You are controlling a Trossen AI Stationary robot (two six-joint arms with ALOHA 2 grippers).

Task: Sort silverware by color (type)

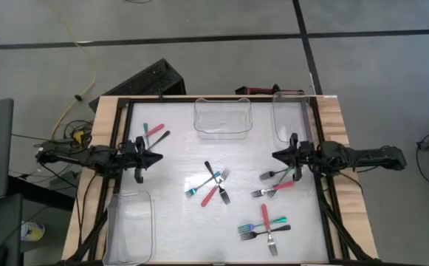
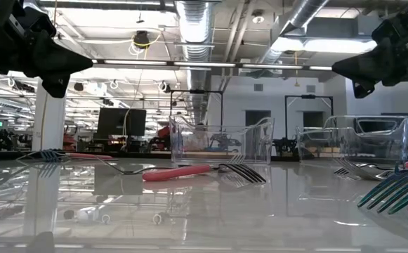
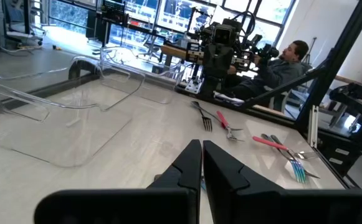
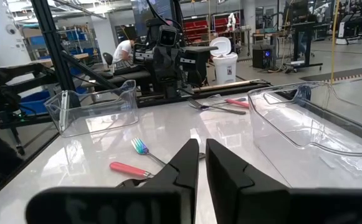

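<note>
Hovering above the surface [image 1: 177, 222] on opposite sides, both arms hang clear of the work, the left pincer [image 1: 157, 157] pinched closed on nothing and the right pincer [image 1: 275, 155] with its fingers nearly together and also empty (each wrist view shows only a thin slit between the dark fingers). The silverware lies loose in four clusters, which I judge is an unsorted scatter: a small trio at far left [image 1: 153, 133] just behind the left pincer, a crossed heap in the middle [image 1: 214, 185], a group at right [image 1: 277, 181] beneath the right pincer, and a bunch at near right [image 1: 266, 227]. Red, teal and dark handles overlap within each cluster, so picking one fork without dragging its neighbour looks awkward. Three clear bins [image 1: 223, 118] stand at the edges, one at far centre, one at the far right corner [image 1: 288, 114] and one at near left [image 1: 131, 225], all apparently holding no forks, so sorting seems not yet begun. The black frame [image 1: 122, 103] rims the surface and crowds the corner bins; the widest open room lies between the middle heap and the near-left bin, and across the near edge
</note>
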